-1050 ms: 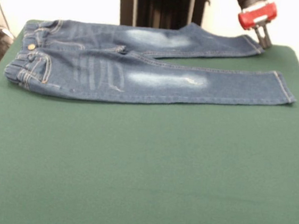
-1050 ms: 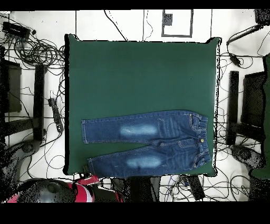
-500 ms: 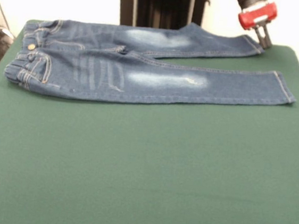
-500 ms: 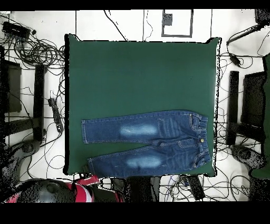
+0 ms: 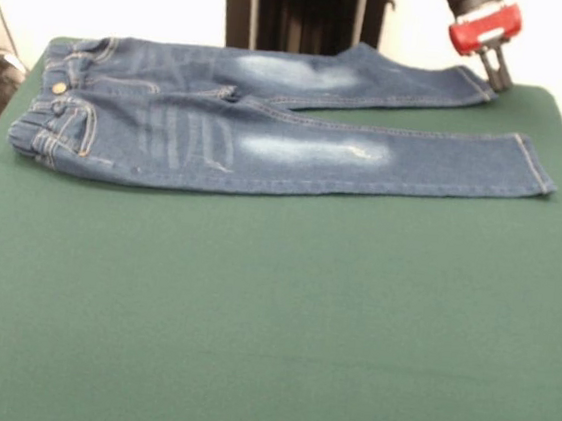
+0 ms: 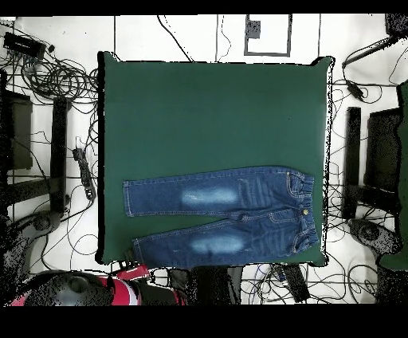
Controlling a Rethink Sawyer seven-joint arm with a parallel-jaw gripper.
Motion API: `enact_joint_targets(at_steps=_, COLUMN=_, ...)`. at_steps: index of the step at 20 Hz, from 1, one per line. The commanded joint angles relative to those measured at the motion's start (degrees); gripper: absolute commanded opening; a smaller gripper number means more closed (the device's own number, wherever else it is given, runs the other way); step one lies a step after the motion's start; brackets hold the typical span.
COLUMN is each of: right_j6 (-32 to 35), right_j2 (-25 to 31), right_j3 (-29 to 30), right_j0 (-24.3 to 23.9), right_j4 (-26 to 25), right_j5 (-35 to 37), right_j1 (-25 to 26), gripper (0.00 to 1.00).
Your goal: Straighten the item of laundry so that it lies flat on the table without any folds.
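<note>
The item of laundry, a small pair of blue jeans (image 5: 199, 127), lies spread out along the far side of the green table (image 5: 269, 320), waistband at the left and both legs stretched to the right. From above, the jeans (image 6: 239, 209) lie near the table's (image 6: 215, 112) bottom edge with the legs slightly apart. My gripper (image 5: 496, 74) hangs just past the hem of the far leg at the table's far right corner, open, with nothing between its fingers. The cloth looks smooth, with pale patches on both thighs.
A dark pedestal (image 5: 302, 12) stands behind the jeans. The red arm (image 6: 119, 288) shows below the table's bottom left corner. Cables (image 6: 56, 72) and stands ring the table on the floor.
</note>
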Motion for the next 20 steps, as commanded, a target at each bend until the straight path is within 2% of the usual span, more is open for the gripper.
enact_joint_targets(at_steps=1, right_j6=10.43, right_j2=2.58, right_j3=21.87, right_j0=1.72, right_j4=-4.59, right_j5=19.10, right_j1=12.80, gripper=0.00)
enact_joint_targets(at_steps=12, right_j6=10.30, right_j2=1.69, right_j3=21.70, right_j0=1.56, right_j4=-7.65, right_j5=19.62, right_j1=12.92, gripper=0.00)
enact_joint_targets(at_steps=20, right_j6=10.88, right_j2=1.47, right_j3=22.54, right_j0=2.24, right_j4=-6.57, right_j5=18.36, right_j1=12.90, gripper=0.00)
